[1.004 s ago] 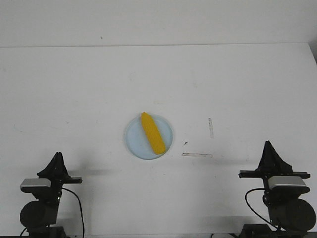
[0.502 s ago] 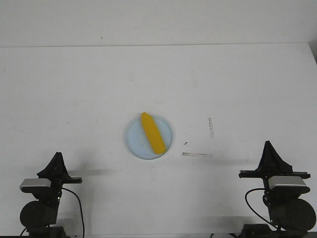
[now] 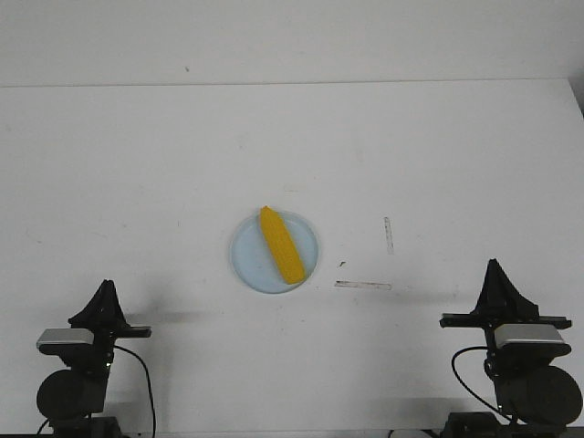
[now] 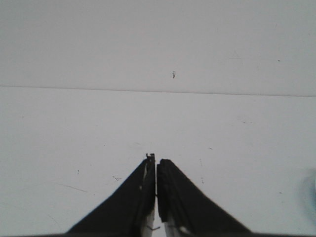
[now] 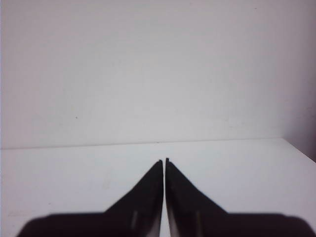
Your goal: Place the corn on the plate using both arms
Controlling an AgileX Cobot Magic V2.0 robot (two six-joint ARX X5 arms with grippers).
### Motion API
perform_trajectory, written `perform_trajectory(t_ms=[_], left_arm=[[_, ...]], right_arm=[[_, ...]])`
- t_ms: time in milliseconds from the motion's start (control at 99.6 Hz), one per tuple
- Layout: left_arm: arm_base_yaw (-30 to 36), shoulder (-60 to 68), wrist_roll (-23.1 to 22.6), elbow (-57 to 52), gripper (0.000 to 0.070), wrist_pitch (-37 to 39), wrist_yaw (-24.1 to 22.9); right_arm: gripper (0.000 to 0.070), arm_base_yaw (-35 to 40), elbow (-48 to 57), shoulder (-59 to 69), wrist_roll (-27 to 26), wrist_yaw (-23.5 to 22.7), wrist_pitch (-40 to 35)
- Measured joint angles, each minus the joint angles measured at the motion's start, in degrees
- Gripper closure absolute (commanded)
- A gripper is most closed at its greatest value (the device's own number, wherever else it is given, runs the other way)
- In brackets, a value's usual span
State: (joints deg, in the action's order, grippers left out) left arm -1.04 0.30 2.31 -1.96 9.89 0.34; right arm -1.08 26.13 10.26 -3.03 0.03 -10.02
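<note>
The yellow corn (image 3: 280, 245) lies diagonally on the pale blue plate (image 3: 246, 258) in the middle of the white table, its pointed end toward the far side. My left gripper (image 3: 107, 287) rests at the near left, far from the plate, shut and empty; in the left wrist view (image 4: 156, 159) its fingers are pressed together over bare table. My right gripper (image 3: 494, 265) rests at the near right, shut and empty, and it also shows in the right wrist view (image 5: 164, 160). Neither wrist view shows the corn.
Two thin marks (image 3: 363, 285) lie on the table just right of the plate. The table's far edge (image 3: 292, 85) meets a pale wall. A sliver of the plate shows in the left wrist view (image 4: 312, 190).
</note>
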Motion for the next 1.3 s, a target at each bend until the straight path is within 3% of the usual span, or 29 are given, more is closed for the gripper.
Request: perform_trajectory(t_ms=[633,1054,1295], left_arm=[[0.0,0.0,0.0,0.0,0.0698,0.0,0.0],[0.0,0.0,0.0,0.0,0.0698,0.0,0.0],[0.0,0.0,0.0,0.0,0.0698,0.0,0.0]], right_arm=[[0.0694,0.0,-0.5,-1.0,0.1,0.0,-0.5],[0.0694,1.1,-14.1,-10.3,0.1,0.0,4.0],[0.0694,1.1,-21.8,-10.2,0.1,0.2,10.5]])
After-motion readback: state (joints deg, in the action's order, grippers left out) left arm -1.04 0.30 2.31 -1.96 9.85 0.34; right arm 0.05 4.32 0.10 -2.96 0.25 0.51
